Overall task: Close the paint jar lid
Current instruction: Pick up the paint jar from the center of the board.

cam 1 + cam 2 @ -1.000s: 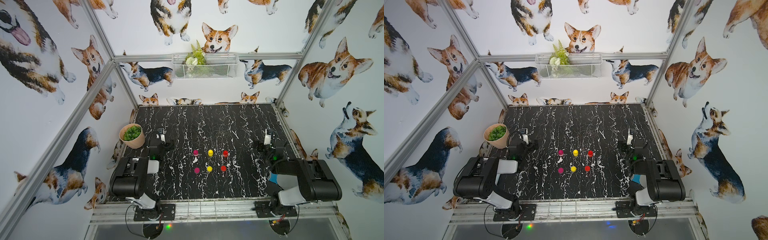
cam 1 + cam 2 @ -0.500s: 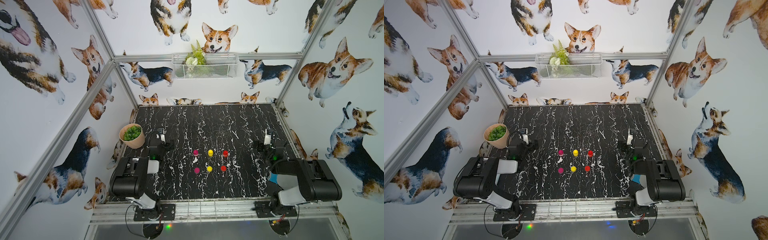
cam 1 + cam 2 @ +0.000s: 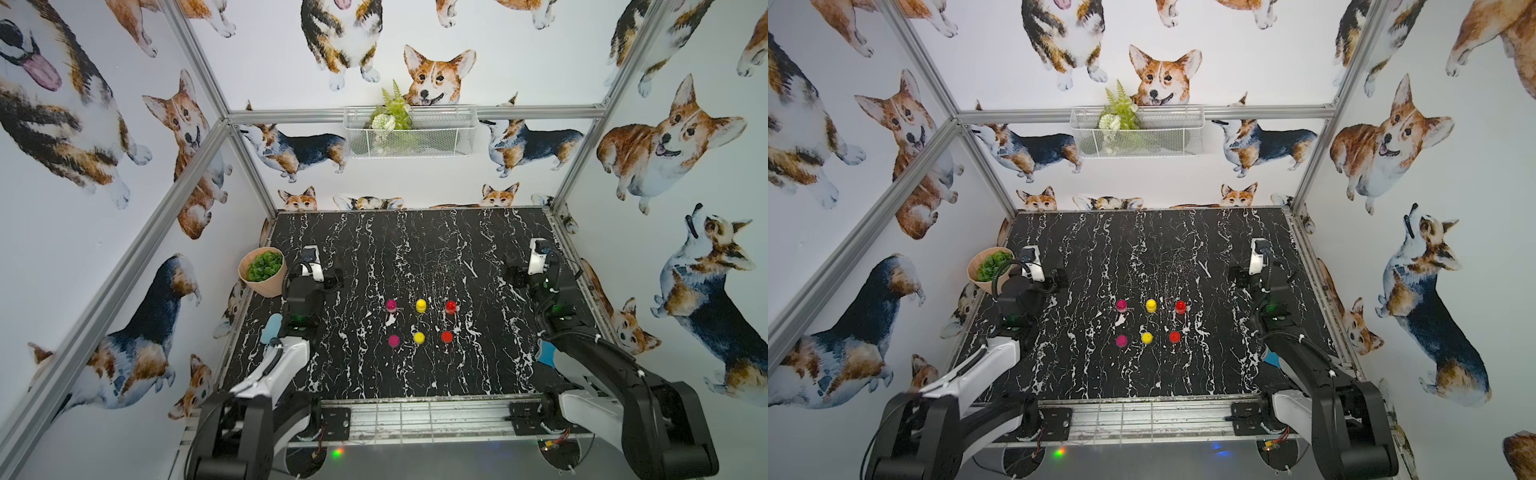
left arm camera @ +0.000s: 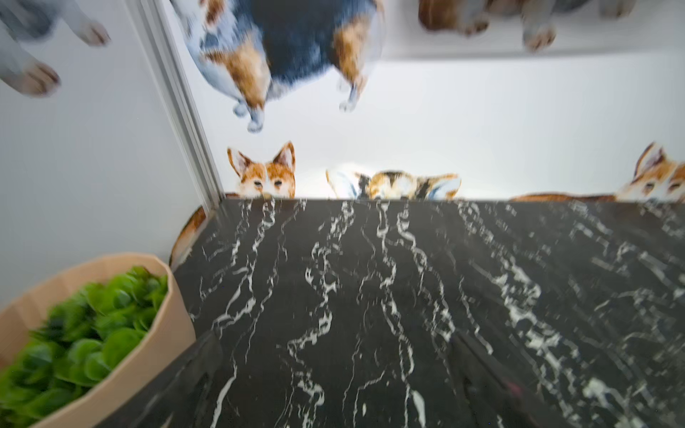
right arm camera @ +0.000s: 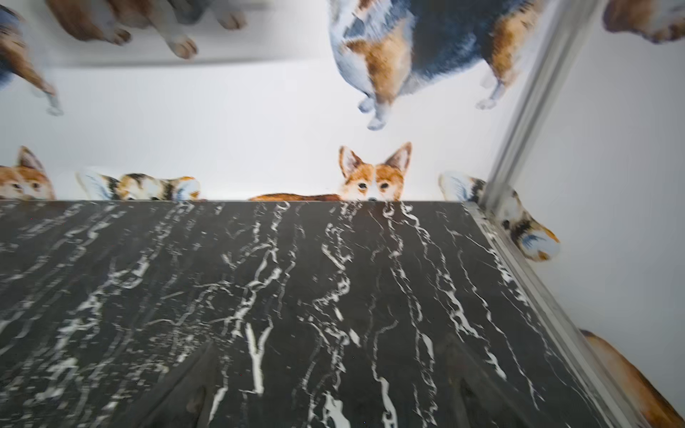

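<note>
Both my arms sit low at the near side of the bench (image 3: 415, 249), one towards each corner, and both point at the far wall. My left end effector (image 4: 335, 339) is released. In the left wrist view its two dark fingers (image 4: 200, 367) stand wide apart, with only black veined marble between them. It's the same on the other side: my right end effector (image 5: 331, 348) is spread wide and grasps nothing, framing bare bench.

The paint things are mid-bench, between my two arms and well apart from both. They make two neat rows of three. The far row is the far pink piece (image 3: 391, 305), the far yellow piece (image 3: 421, 306) and the far red piece (image 3: 451, 307). The near row is the near pink piece (image 3: 393, 341), the near yellow piece (image 3: 419, 337) and the near red piece (image 3: 446, 336). All six stand separate. They're too small in both top views for me to tell jar from lid, or capped from uncapped.

A tan planter (image 3: 266, 289) of green leaves stands just beside my left wrist at the bench's left edge. A wire basket (image 3: 440, 141) with greenery hangs on the back wall.
</note>
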`<state>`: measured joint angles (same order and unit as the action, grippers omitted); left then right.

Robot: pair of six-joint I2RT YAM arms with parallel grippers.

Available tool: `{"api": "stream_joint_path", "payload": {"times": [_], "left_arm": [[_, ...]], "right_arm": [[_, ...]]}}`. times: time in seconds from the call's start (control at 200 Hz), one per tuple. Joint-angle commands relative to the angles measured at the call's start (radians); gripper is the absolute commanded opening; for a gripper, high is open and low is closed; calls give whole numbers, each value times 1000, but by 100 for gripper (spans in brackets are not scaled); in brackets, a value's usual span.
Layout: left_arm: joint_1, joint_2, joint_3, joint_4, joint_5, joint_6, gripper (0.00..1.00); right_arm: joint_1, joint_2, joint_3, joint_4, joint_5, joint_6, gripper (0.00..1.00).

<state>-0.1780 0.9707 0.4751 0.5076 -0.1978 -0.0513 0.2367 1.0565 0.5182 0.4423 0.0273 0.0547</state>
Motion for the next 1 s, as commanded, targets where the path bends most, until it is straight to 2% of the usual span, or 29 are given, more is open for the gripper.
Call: {"api": "stream_joint_path", "payload": {"times": [0.0,0.1,0.225,0.305,0.401,0.471,0.566,0.716,0.796,0.991], "left_arm": [[-83,-157,92,-419,-85,-103,95],[-165,-264,204,-689,-8,-169,95],[-216,-341,324,-929,170,-205,93],[-219,-414,357,-1029,244,-223,92],[-219,-503,367,-1116,320,-217,92],[-219,-536,423,-1179,412,-204,92],[-219,-554,458,-1247,509,-200,93],[-219,-541,543,-1387,529,-168,94],[-219,-569,561,-1405,505,-169,92],[-219,-589,581,-1422,485,-216,86]], "right_arm": [[162,-24,93,-306,-40,-52,96],[319,-4,171,-408,-97,-56,95],[433,57,243,-447,-211,5,92],[499,157,295,-462,-239,15,89],[560,287,397,-516,-214,13,83],[591,387,488,-578,-213,21,78],[615,497,572,-626,-239,52,77],[677,617,638,-627,-176,42,76],[711,689,696,-643,-103,32,72],[734,793,769,-626,-50,59,64]]}}
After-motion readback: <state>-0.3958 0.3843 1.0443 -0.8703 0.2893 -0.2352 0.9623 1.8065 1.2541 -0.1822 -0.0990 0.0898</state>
